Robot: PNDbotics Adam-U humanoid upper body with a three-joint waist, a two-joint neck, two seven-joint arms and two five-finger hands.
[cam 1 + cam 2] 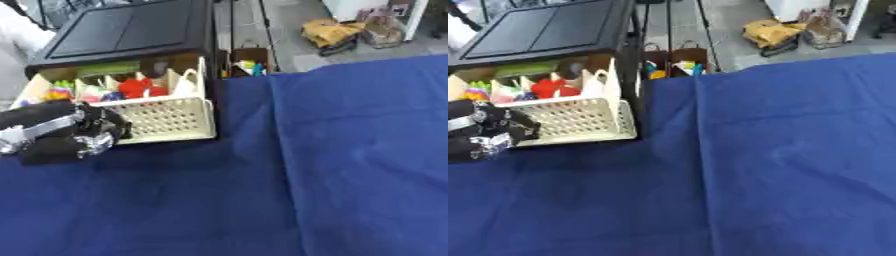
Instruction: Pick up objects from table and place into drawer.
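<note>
Left hand (74, 132): at the left edge of the frame, fingers curled in with nothing visibly held, in front of the drawer's perforated front.
Drawer (166, 117): cream, pulled open from the black cabinet (122, 32) at upper left.
Drawer contents: a red object (140, 87) and small multicoloured items (59, 93) between dividers.
Table: covered by a blue cloth (306, 165).

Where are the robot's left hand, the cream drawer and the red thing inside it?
left hand (83, 134), left eye view, curled fingers.
cream drawer (166, 120), left eye view, perforated front wall.
red thing (140, 87), left eye view, its middle.
</note>
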